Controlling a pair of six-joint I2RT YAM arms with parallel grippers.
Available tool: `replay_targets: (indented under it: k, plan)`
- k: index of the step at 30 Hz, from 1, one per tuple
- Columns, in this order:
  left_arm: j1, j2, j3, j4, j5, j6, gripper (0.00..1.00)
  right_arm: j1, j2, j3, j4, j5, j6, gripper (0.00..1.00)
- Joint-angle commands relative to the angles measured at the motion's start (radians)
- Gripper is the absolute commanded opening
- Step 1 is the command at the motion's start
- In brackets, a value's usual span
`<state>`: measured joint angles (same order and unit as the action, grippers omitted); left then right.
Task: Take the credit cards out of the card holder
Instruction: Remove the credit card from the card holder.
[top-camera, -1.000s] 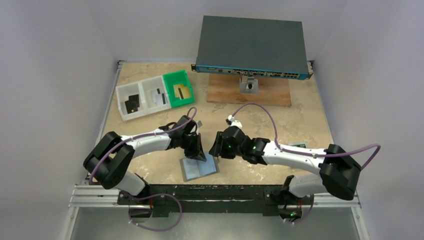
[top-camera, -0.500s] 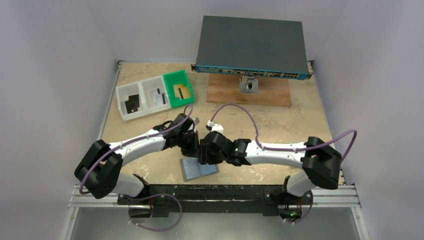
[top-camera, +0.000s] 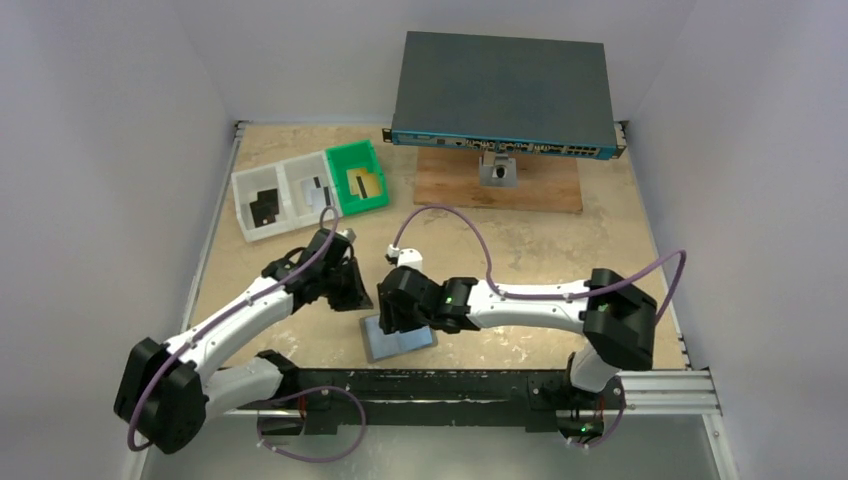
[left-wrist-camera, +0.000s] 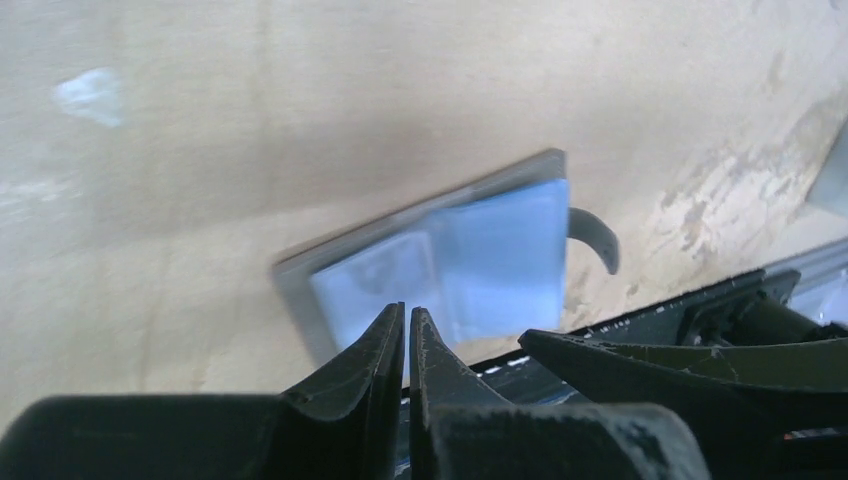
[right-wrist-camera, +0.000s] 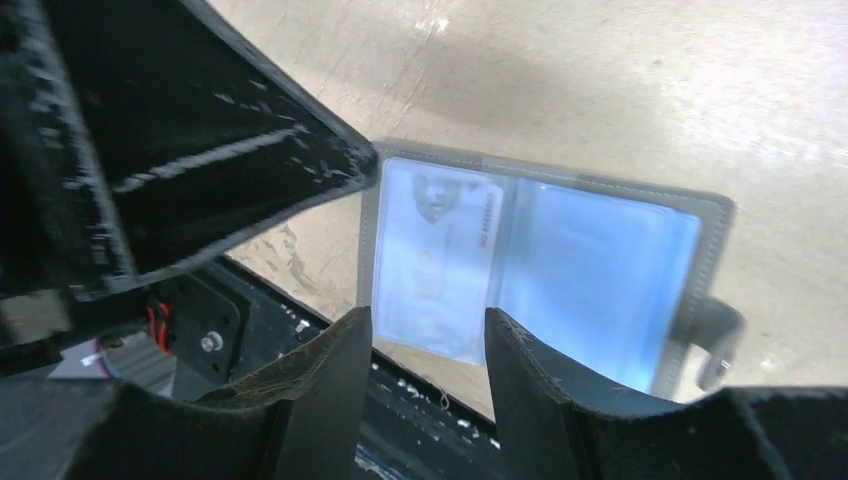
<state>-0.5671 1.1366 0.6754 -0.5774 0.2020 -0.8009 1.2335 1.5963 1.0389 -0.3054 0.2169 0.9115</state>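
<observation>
Back swings the left arm toward the lower left, and the left claw is clenched on nothing, black fingers pinched tip to tip. Meanwhile the right claw has slid in over the card holder, jaws parted, gripping nothing. One holder, flat and open at lower centre of the tabletop: grey border, two bluish clear pockets. Upper left, three tray compartments hold credit cards: black, silver, gold.
</observation>
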Motion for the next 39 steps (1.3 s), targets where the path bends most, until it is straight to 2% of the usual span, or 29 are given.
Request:
replay_targets:
  k: [1,9,27,31,34,39]
  plan:
    - [0.068,-0.106,-0.066,-0.104,-0.066,0.000,0.06,0.022,0.102,0.080,-0.010,-0.023,-0.053,0.46]
    - [0.093,-0.178,-0.133,-0.112,-0.061,-0.022,0.06,0.034,0.254,0.182,-0.068,-0.022,-0.075,0.58]
    - [0.094,-0.162,-0.145,-0.077,-0.035,-0.010,0.06,0.040,0.430,0.261,-0.185,-0.003,-0.077,0.57]
    - [0.094,-0.162,-0.145,-0.074,-0.029,-0.003,0.06,0.040,0.466,0.258,-0.186,-0.050,-0.072,0.53]
    - [0.094,-0.164,-0.147,-0.071,-0.021,0.002,0.06,0.039,0.481,0.251,-0.178,-0.066,-0.071,0.46]
    - [0.094,-0.151,-0.154,-0.057,0.010,0.019,0.06,0.036,0.495,0.238,-0.150,-0.091,-0.064,0.26]
